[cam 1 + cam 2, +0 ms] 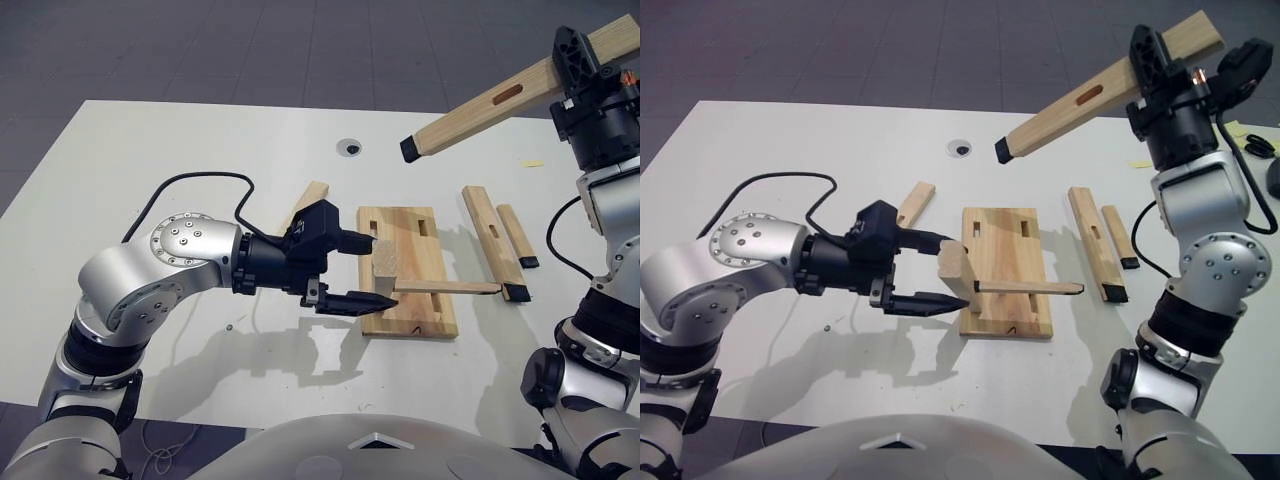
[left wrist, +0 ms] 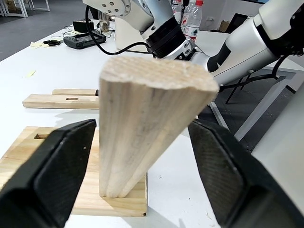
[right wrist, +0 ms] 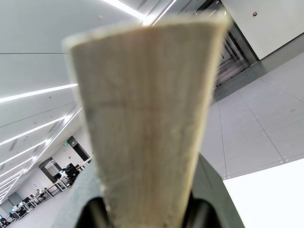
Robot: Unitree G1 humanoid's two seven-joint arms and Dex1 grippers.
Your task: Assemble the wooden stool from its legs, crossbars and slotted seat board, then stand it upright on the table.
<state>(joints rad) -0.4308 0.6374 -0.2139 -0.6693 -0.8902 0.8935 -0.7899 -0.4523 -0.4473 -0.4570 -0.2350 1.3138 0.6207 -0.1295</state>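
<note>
The slotted seat board (image 1: 415,318) lies flat on the white table. A wooden leg (image 1: 450,288) rests across it, its black-capped foot past the board's right edge. A separate upright leg stands between the fingers (image 2: 52,175) of my open left gripper (image 1: 383,270), with a gap on each side. My right gripper (image 1: 585,65) is high at the far right, shut on another slotted leg (image 1: 490,105), which slants down to the left with its black foot in the air. A longer leg (image 1: 490,238) and a short crossbar (image 1: 517,236) lie right of the board.
Another wooden piece (image 1: 308,200) lies behind my left gripper, left of the board. A round hole (image 1: 350,148) sits in the table farther back, and a yellow scrap (image 1: 533,162) at the far right. The table's front edge runs close below the board.
</note>
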